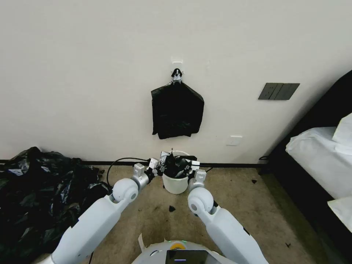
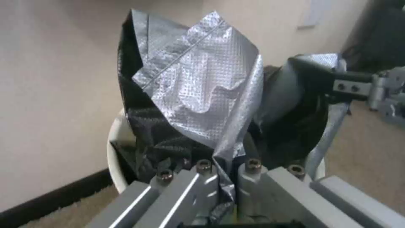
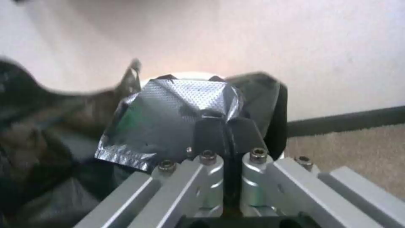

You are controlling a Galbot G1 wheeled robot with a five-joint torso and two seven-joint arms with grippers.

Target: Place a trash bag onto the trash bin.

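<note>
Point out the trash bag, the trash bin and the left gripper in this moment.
trash bag (image 2: 198, 95), left wrist view, on the crinkled silvery-looking fold standing above the bin.
trash bin (image 1: 175, 184), head view, on its bare cream front wall.
left gripper (image 2: 223, 177), left wrist view, between the fingertips pinching the bag's edge.

You will find no legible text, label, brand, number or sign here. The trash bag (image 2: 198, 95) pinched between your left fingers (image 2: 202, 177) carries only an embossed dot pattern; the trash bin (image 1: 176, 183) wall beneath is plain.
</note>
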